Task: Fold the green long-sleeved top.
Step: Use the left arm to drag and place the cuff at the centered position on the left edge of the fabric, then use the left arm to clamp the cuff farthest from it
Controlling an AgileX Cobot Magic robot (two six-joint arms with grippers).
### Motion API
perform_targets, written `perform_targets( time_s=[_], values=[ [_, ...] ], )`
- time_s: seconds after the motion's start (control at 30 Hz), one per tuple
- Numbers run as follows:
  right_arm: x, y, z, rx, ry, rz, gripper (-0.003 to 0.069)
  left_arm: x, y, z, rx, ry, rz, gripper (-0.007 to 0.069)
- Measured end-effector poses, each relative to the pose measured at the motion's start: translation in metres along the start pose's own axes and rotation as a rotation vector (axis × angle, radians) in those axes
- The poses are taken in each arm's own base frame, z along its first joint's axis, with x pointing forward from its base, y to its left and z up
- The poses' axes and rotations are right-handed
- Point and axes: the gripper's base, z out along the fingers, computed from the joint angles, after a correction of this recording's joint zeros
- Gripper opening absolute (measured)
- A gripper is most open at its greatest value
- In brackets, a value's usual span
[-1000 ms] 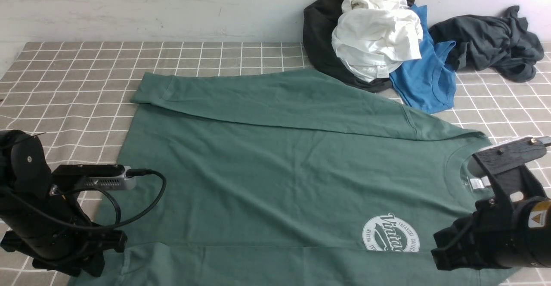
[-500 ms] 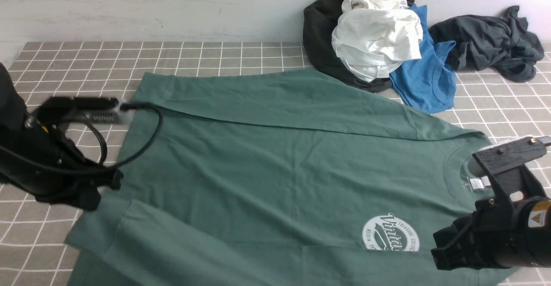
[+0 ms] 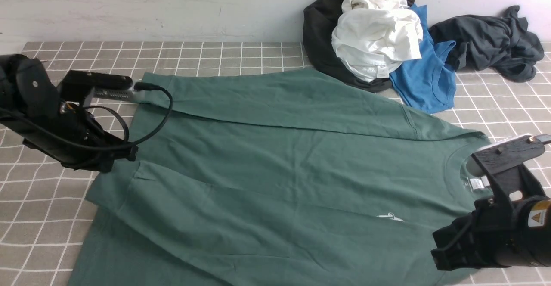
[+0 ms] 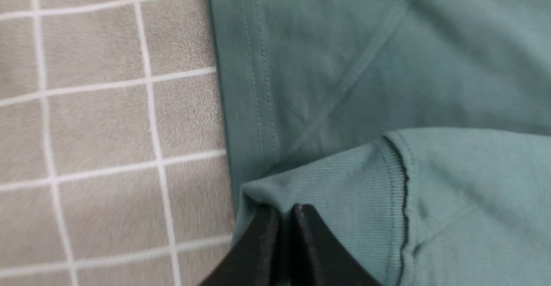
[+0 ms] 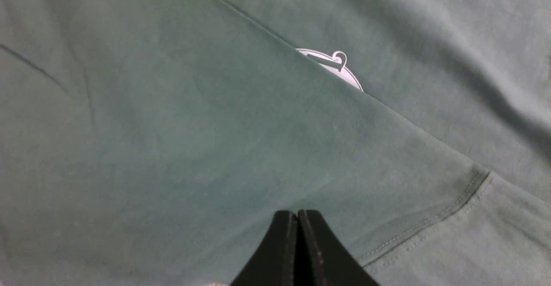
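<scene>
The green long-sleeved top (image 3: 292,148) lies flat on the checked cloth, neck to the right. Its far sleeve (image 3: 267,96) is folded across the body. My left gripper (image 3: 127,156) is shut on the ribbed cuff (image 4: 344,182) of the near sleeve, close to the top's left hem (image 4: 245,83). The near sleeve lies slanted across the chest. Only a sliver of the white logo (image 3: 389,217) shows; it also shows in the right wrist view (image 5: 340,68). My right gripper (image 5: 297,215) is shut, its tips above the fabric near a seam; the front view shows it at the near right (image 3: 439,253). The white neck label (image 3: 475,184) shows.
A pile of clothes lies at the back right: a white garment (image 3: 376,40) on a black one (image 3: 320,36), a bright blue tee (image 3: 426,79) and a dark grey garment (image 3: 490,42). Grey checked cloth (image 3: 64,62) lies bare to the left. A wall runs behind.
My left gripper has risen from the near left and moved away from me with the cuff, drawing the near sleeve over the chest. The logo is now nearly covered. The right arm has not moved.
</scene>
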Motion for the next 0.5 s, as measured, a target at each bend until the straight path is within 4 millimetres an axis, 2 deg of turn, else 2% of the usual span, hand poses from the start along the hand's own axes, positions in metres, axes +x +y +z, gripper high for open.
perform_targets(
  time_s=[0.1, 0.13, 0.17, 0.23, 0.27, 0.3, 0.33, 0.4, 0.43, 0.5],
  values=[
    [0.0, 0.0, 0.0, 0.0, -0.001, 0.0, -0.001, -0.011, 0.001, 0.01, 0.002, 0.015, 0.0, 0.0113],
    [0.0, 0.0, 0.0, 0.0, -0.003, -0.001, -0.001, -0.026, 0.003, 0.014, 0.003, 0.007, -0.003, 0.0195],
    [0.0, 0.0, 0.0, 0.001, -0.005, -0.001, -0.001, -0.036, 0.003, 0.015, 0.003, -0.008, -0.004, 0.0244],
    [-0.001, 0.0, 0.0, 0.002, -0.008, -0.001, -0.001, -0.048, 0.004, 0.016, 0.001, -0.03, -0.004, 0.0292],
    [-0.002, 0.0, 0.0, 0.004, -0.017, -0.001, -0.001, -0.069, 0.006, 0.019, 0.0, -0.07, -0.011, 0.0369],
    [-0.002, 0.0, 0.0, 0.004, -0.017, -0.001, -0.001, -0.071, 0.006, 0.02, 0.001, -0.073, -0.013, 0.0377],
    [-0.002, -0.001, 0.0, 0.006, -0.023, -0.001, -0.001, -0.087, 0.007, 0.025, 0.002, -0.091, -0.031, 0.0424],
    [-0.002, -0.001, 0.0, 0.006, -0.025, -0.001, -0.001, -0.107, 0.009, 0.037, 0.005, -0.11, -0.067, 0.047],
    [-0.002, -0.001, 0.0, 0.006, -0.025, -0.001, -0.001, -0.109, 0.01, 0.044, 0.007, -0.102, -0.082, 0.0476],
    [-0.002, -0.001, 0.0, 0.007, -0.026, -0.001, -0.001, -0.133, 0.013, 0.065, 0.014, -0.126, -0.159, 0.0498]
  ],
)
